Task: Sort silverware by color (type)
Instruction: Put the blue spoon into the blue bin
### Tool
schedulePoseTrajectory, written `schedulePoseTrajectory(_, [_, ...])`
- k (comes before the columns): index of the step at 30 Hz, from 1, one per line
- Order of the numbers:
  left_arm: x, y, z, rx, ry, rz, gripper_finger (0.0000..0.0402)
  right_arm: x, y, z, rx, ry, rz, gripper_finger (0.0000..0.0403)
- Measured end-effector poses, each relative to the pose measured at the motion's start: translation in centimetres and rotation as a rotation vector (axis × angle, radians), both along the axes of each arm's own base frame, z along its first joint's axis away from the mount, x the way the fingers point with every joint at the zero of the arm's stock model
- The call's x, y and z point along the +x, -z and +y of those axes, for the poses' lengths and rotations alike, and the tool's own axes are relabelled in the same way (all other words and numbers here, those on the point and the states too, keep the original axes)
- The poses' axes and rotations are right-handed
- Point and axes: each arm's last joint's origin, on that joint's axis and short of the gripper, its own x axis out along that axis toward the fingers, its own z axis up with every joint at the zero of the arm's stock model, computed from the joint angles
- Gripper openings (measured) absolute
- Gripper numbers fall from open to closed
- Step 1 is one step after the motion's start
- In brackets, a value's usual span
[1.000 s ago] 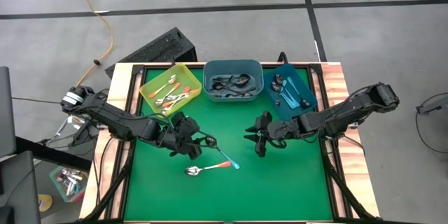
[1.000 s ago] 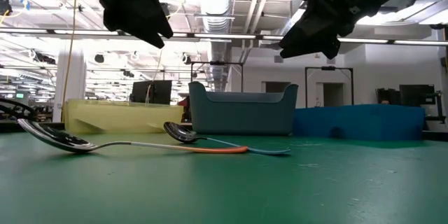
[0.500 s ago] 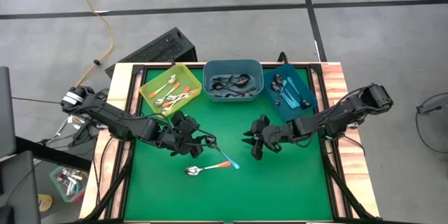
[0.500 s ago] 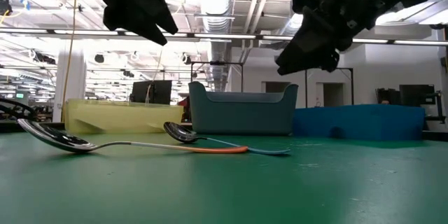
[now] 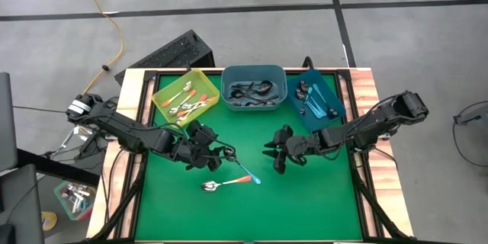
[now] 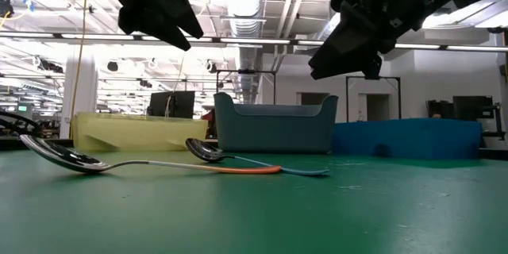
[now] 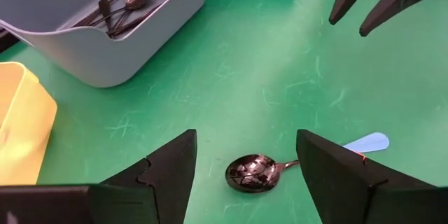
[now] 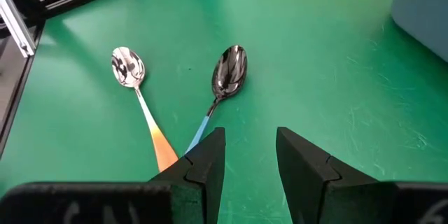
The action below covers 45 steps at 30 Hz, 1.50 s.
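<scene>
Two spoons lie flat on the green mat with their handle ends meeting. One is the orange-handled spoon [image 5: 221,184] [image 8: 143,105]. The other is the teal-handled spoon [image 5: 244,169] [image 8: 222,84], whose bowl [image 7: 252,172] lies below my left gripper. My left gripper [image 5: 221,155] [image 7: 245,140] hovers open over that bowl, clear of it. My right gripper [image 5: 275,158] [image 8: 250,140] hangs in the air to the right of the spoons with its fingers a little apart, pointing at them. In the low view both grippers, left [image 6: 171,32] and right [image 6: 341,55], are well above the mat.
Three bins stand along the far edge. The yellow bin [image 5: 185,95] holds orange-handled spoons, the grey-blue bin [image 5: 253,88] holds dark spoons, and the blue bin [image 5: 314,101] holds teal-handled spoons. Bare green mat [image 5: 305,206] stretches toward the near edge.
My right gripper has moved a little toward the table's left, closer to the spoons, and has dropped slightly. The spoons have stayed where they were.
</scene>
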Motion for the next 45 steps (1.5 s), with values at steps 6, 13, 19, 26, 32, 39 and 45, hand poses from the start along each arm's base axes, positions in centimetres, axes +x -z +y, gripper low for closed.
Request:
schedulePoseTrajectory(6, [0.0, 0.0, 0.0, 0.002, 0.002, 0.002, 0.0229, 0.03, -0.01, -0.1, 0.0, 0.004, -0.001, 0.014])
schedulePoseTrajectory(13, [0.0, 0.0, 0.0, 0.009, 0.009, 0.006, 0.0229, 0.03, -0.01, -0.09, 0.001, 0.004, -0.002, 0.014])
schedulePoseTrajectory(19, [0.0, 0.01, 0.0, 0.006, 0.012, 0.008, 0.0229, 0.07, -0.01, -0.27, 0.001, 0.011, -0.002, 0.014])
schedulePoseTrajectory(26, [0.0, 0.01, 0.0, 0.012, 0.016, 0.011, 0.0229, 0.07, -0.01, -0.28, 0.0, 0.012, -0.002, 0.014])
schedulePoseTrajectory(32, [0.0, 0.0, 0.01, 0.018, 0.017, 0.012, 0.0229, 0.07, -0.01, -0.28, 0.0, 0.012, -0.002, 0.014])
schedulePoseTrajectory(39, [0.0, 0.0, 0.01, 0.017, 0.016, 0.011, 0.0229, 0.07, -0.01, -0.28, 0.0, 0.012, -0.002, 0.014])
schedulePoseTrajectory(45, [0.0, 0.0, 0.01, 0.017, 0.016, 0.011, 0.0229, 0.07, -0.01, -0.28, 0.0, 0.012, -0.002, 0.014])
